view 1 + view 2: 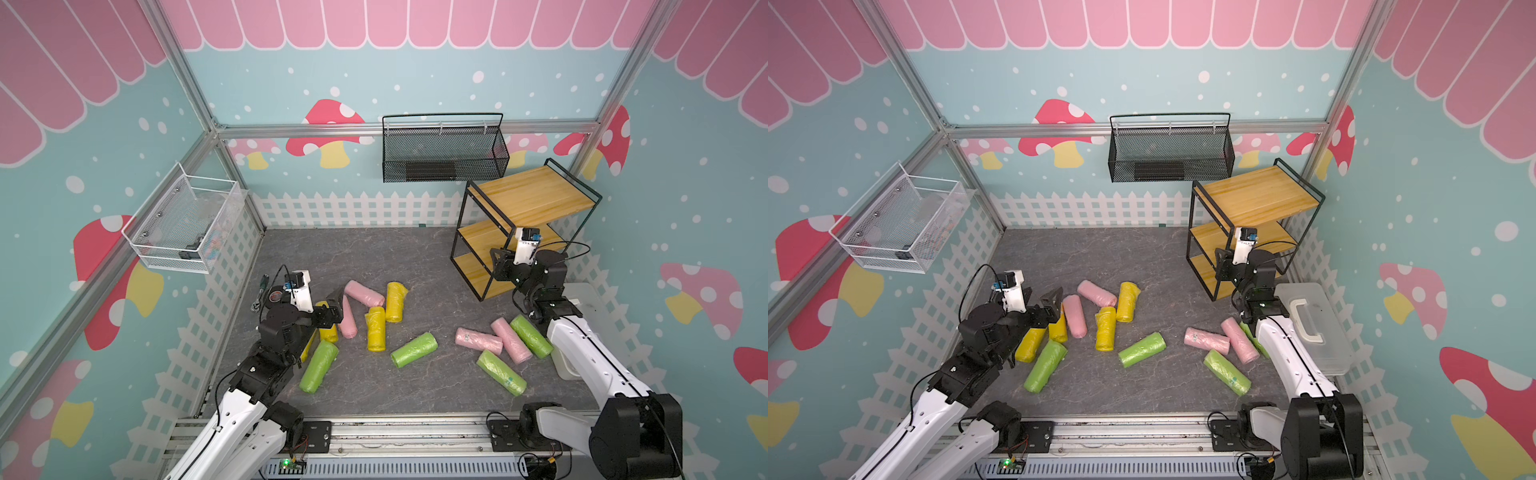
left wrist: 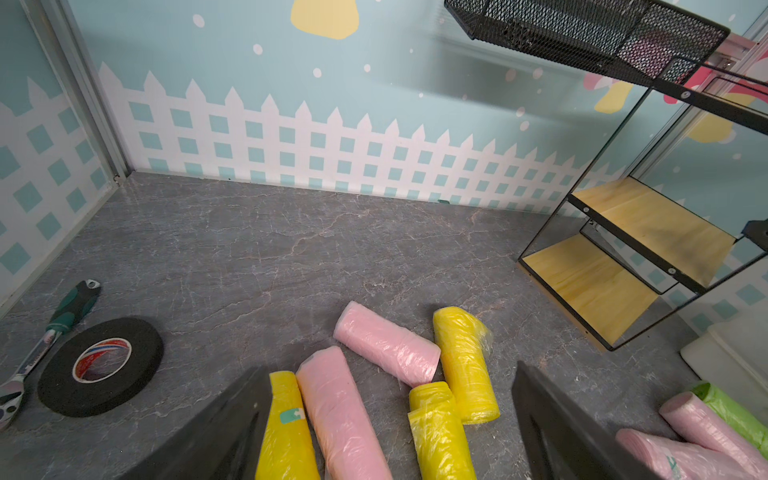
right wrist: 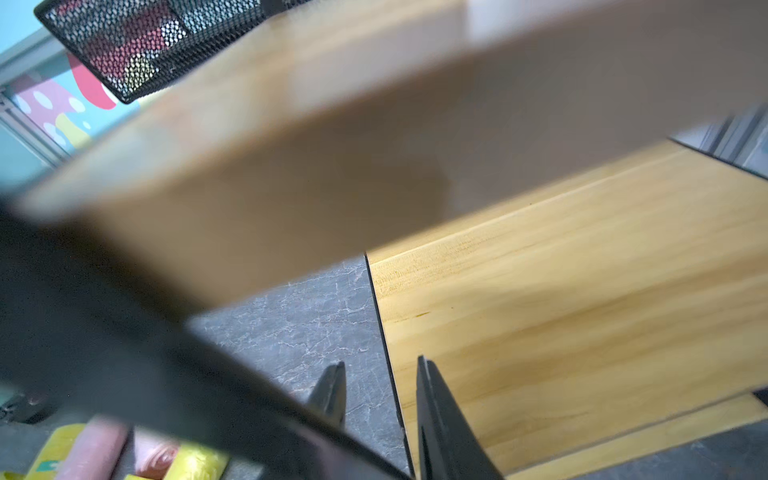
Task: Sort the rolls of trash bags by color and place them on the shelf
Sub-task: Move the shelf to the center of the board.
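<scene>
Several rolls of trash bags lie on the grey floor: pink point(image 1: 365, 293), yellow point(image 1: 395, 301) and green point(image 1: 414, 349) ones in the middle, and more pink point(image 1: 478, 340) and green point(image 1: 500, 372) ones to the right. My left gripper point(image 2: 390, 368) hangs wide open well above a yellow roll point(image 2: 286, 428) and a pink roll point(image 2: 340, 415), touching neither. The shelf point(image 1: 536, 195) stands at the back right, and the boards in view are bare. My right gripper point(image 3: 382, 365) is at the shelf's middle board point(image 3: 561, 332), its jaws a narrow gap apart and empty, straddling the board's black edge.
A black mesh basket point(image 1: 444, 153) hangs on the back wall and a white wire basket point(image 1: 183, 224) on the left wall. A black tape roll point(image 2: 99, 368) and a green-handled tool point(image 2: 62, 320) lie at the left. A clear plastic box point(image 1: 1312, 324) sits right of the right arm.
</scene>
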Action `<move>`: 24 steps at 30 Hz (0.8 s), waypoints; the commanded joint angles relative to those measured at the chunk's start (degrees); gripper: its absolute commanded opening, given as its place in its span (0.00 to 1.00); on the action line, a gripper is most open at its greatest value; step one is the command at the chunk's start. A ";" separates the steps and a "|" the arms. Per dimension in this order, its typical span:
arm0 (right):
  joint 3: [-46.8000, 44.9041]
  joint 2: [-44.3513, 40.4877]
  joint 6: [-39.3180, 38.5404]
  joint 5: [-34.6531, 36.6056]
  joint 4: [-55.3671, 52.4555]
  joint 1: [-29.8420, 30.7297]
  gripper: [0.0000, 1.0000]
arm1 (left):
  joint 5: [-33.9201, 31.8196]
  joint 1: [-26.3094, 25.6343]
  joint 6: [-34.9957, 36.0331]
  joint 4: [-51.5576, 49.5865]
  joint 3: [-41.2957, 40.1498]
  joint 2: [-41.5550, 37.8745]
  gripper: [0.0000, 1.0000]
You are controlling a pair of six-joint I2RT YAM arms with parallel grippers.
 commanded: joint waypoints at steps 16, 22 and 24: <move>4.86 1.40 -4.15 3.65 -6.35 20.85 0.01 | -7.81 -4.22 -6.40 -6.89 0.69 -4.87 0.93; 5.86 4.34 -2.43 8.61 -3.81 28.39 0.00 | -7.53 -4.20 -6.57 -9.62 1.88 -5.31 0.94; 7.09 6.28 -2.02 9.48 -3.44 30.68 0.00 | -6.75 -4.21 -6.57 -10.16 2.27 -5.06 0.94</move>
